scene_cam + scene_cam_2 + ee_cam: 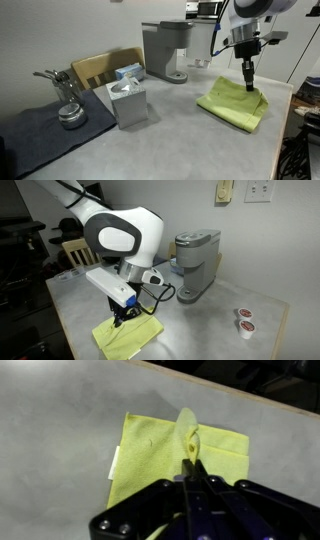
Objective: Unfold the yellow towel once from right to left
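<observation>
The yellow towel (236,104) lies folded on the grey table near its right end; it also shows in an exterior view (128,338) and in the wrist view (160,455). My gripper (248,84) hangs at a slant over the towel, also seen in an exterior view (121,317). In the wrist view my gripper (190,467) has its fingers closed together on a pinched-up ridge of the yellow cloth, which stands up in a small fold just ahead of the fingertips.
A silver-grey tissue box (128,102) stands mid-table beside a dark grey mat (45,125) holding a metal pot (71,115). A grey coffee machine (165,50) stands at the back. Two small coffee pods (243,320) sit near the table edge. A wooden chair (100,67) stands behind.
</observation>
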You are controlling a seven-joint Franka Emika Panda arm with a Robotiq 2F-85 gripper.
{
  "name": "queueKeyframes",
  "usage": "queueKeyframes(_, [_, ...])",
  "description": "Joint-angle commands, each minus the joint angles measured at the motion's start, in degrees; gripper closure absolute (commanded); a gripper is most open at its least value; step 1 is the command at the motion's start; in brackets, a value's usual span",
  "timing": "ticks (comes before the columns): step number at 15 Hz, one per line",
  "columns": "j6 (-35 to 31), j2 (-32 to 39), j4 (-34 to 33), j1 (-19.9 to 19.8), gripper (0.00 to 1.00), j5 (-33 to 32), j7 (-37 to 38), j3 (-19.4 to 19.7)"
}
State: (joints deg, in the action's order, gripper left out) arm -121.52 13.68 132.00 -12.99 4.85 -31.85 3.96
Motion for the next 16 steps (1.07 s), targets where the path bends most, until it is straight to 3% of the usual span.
queueKeyframes(1, [3.45,-0.97,0.94,0.34,0.99,0.92,-4.26,-0.62])
queueKeyframes(16, [8.08,-0.54,-1.89,2.8,0.99,2.59,-10.61,-2.11])
